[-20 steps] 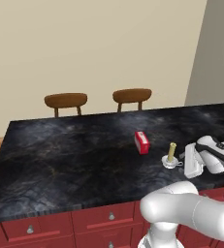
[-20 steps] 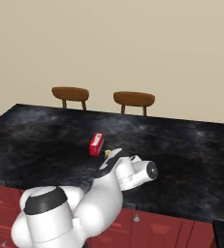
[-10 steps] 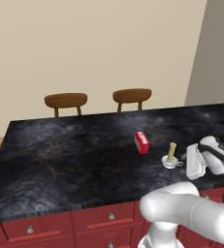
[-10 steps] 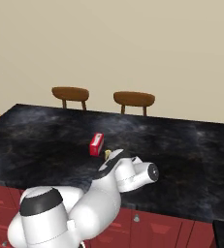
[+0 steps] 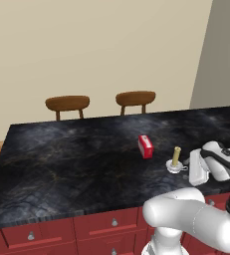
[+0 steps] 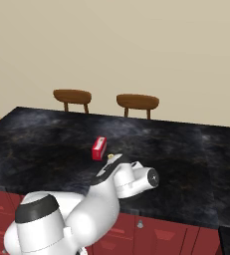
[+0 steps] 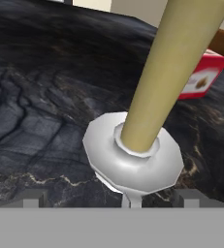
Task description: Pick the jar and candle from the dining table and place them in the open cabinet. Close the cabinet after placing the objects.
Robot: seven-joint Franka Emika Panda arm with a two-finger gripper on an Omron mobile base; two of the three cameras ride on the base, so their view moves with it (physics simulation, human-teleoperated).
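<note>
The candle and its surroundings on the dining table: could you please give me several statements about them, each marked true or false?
1. The candle stands upright in a white holder. True.
2. The red box lies beyond the candle, apart from it. True.
3. The tool is closed around the candle. False: its tips stand wide on either side of the holder's base, open, not gripping.
4. The candle lies tipped over on the dining table. False: it is upright.
5. Two wooden chairs stand behind the table's far edge. True.
6. The table top is pale wood. False: it is black marbled stone.
</note>
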